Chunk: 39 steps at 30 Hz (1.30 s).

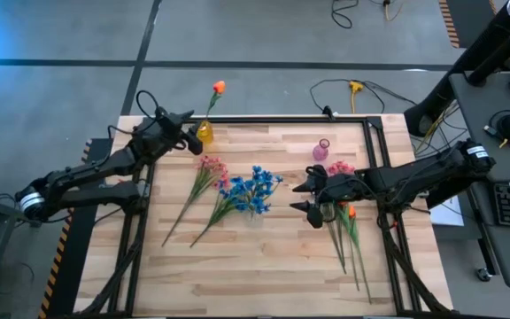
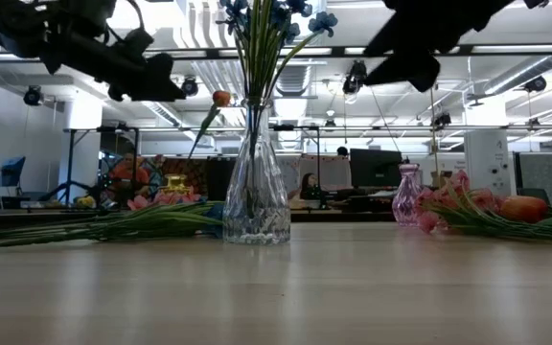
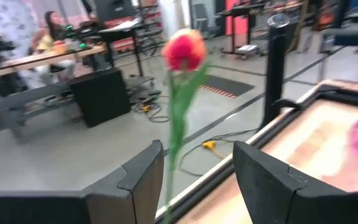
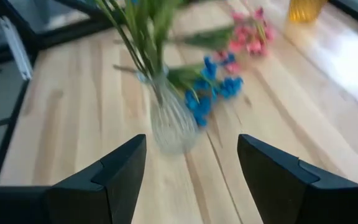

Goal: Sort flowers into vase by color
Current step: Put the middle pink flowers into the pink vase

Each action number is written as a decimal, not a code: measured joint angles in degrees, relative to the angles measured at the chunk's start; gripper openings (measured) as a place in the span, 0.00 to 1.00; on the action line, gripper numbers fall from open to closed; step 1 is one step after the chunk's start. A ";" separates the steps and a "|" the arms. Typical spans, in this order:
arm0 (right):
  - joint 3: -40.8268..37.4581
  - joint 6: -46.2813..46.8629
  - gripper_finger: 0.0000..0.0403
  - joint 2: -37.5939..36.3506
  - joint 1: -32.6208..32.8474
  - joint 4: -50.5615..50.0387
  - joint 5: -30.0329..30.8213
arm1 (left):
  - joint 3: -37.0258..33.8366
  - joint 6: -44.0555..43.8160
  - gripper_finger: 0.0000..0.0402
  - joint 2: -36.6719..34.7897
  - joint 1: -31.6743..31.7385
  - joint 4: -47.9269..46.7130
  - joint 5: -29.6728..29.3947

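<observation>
Sorting partway: orange tulip (image 1: pixel 218 87) standing in yellow vase (image 1: pixel 204 133), left tool (image 1: pixel 187 136) released beside it; blue flowers (image 1: pixel 253 190) in clear vase (image 2: pixel 255 196); pink vase (image 1: pixel 321 150) empty; pink flowers (image 1: pixel 209 168) loose on desk (image 1: pixel 264 266); right tool (image 1: pixel 303 197) spread, empty.

overhead, table-level, right wrist views, sharing clear vase (image 2: pixel 255 196)

In the low view, the clear vase's (image 2: pixel 255 196) blue blossoms (image 2: pixel 322 19) are cut off above; the right wrist view blurs the vase.

right wrist | fingers (image 4: pixel 104 180) spread apart | clear vase (image 4: pixel 169 124) with green stems | blue flowers (image 4: pixel 213 87) beside it
</observation>
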 joint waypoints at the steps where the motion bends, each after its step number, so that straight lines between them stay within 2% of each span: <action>1: 0.01 0.98 0.60 -0.23 0.00 -1.58 -0.01 | 0.00 -0.18 0.44 -0.75 -1.08 -0.38 0.00; 9: 0.00 10.78 0.60 -1.10 0.02 -13.45 -0.73 | 0.01 -2.76 0.44 -5.35 -10.20 -2.43 -0.09; 16: 0.00 17.90 0.60 -0.95 0.13 -20.47 -6.34 | 0.01 -9.56 0.44 -6.83 -19.96 -10.39 -0.17; 20: 0.00 21.49 0.59 -0.97 0.13 -23.93 -8.41 | 0.00 -11.77 0.44 -6.78 -27.06 -10.47 -0.41; 25: 0.00 26.69 0.59 -0.95 0.13 -30.37 -10.80 | 0.00 -13.68 0.44 -6.79 -35.02 -10.22 -5.38; 30: 0.00 32.40 0.58 -0.95 0.15 -36.32 -11.69 | 0.00 -16.50 0.44 -6.74 -41.64 -10.20 -7.51; 39: 0.00 38.19 0.58 -0.93 1.25 -37.32 -16.70 | 0.01 -21.01 0.44 -5.46 -50.58 -9.99 -12.11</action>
